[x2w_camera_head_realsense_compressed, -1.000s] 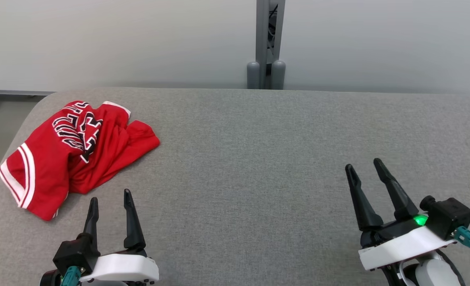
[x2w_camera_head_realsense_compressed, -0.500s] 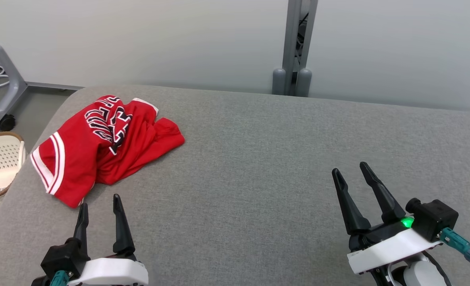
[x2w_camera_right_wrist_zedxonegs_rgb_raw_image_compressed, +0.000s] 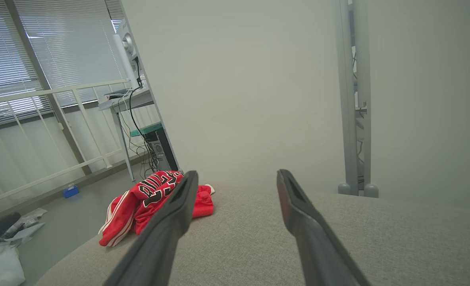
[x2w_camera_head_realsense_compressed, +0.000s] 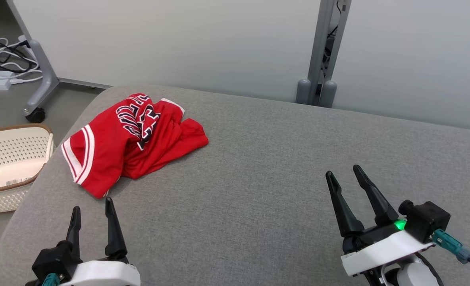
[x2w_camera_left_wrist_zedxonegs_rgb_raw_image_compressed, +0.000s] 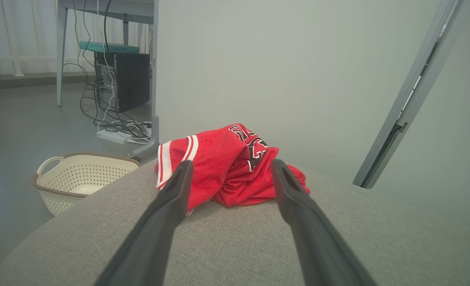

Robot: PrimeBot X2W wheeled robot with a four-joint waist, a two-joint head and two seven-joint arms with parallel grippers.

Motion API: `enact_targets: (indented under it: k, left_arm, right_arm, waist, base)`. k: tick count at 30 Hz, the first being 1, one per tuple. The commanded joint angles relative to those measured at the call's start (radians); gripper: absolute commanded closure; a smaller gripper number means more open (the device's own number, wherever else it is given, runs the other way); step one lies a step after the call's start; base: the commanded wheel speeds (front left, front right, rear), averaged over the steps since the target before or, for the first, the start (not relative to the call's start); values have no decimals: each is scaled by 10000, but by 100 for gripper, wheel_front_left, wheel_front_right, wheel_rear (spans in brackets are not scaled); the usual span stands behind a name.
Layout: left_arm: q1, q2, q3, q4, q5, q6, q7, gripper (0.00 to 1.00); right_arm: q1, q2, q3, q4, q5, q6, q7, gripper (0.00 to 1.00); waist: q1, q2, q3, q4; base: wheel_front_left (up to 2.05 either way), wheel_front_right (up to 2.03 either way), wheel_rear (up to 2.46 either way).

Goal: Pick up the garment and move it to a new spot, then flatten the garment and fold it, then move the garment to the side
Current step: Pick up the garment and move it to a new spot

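A crumpled red garment [x2w_camera_head_realsense_compressed: 131, 141] with white stripes and black lettering lies near the far left corner of the grey padded table [x2w_camera_head_realsense_compressed: 259, 159]. It also shows ahead in the left wrist view [x2w_camera_left_wrist_zedxonegs_rgb_raw_image_compressed: 223, 167] and at the left in the right wrist view [x2w_camera_right_wrist_zedxonegs_rgb_raw_image_compressed: 147, 202]. My left gripper [x2w_camera_head_realsense_compressed: 92, 203] stands open at the lower left, just short of the garment's near edge, nothing between its fingers. Far to the right, my right gripper [x2w_camera_head_realsense_compressed: 343, 171] is open and empty above the bare table.
A cream perforated basket [x2w_camera_head_realsense_compressed: 8, 163] stands on the floor off the table's left edge, also in the left wrist view [x2w_camera_left_wrist_zedxonegs_rgb_raw_image_compressed: 80, 178]. A grey post [x2w_camera_head_realsense_compressed: 322, 51] rises behind the table against pale panels. Cables [x2w_camera_head_realsense_compressed: 0, 59] lie on the floor at far left.
The head camera has turned left, shifting the whole picture rightward and bringing the basket and cables into view. The garment keeps its place; both grippers have moved but stay open.
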Motion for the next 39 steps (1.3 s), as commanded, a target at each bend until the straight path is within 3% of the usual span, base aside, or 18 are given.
enact_targets:
  k: [1,23,33,39]
  left_arm:
    - [66,28,100,-36,51,-105,-45,0]
    - [-146,33,818,367,-194,-689,-53,0]
    - [-1641,191,1473,881,565,-1850,-46,0]
    - [-3480,1015,1405,2316,670,-2420,765,0]
  right_arm:
    - [-186,-28,-20,-42,-23,17,-65,0]
    - [-252,280,11,237,-384,20,-76,0]
    - [-963,393,-221,181,-1381,22,-75,0]
    - [-1515,319,-206,19,-1795,23,-76,0]
  waist:
    - [0,-1,-36,78]
    - [0,-1,-42,231]
    - [0,-1,1068,14]
    - [0,-1,1943,-267]
  base:
    - [0,0,0]
    - [0,0,0]
    - [0,0,0]
    - [0,0,0]
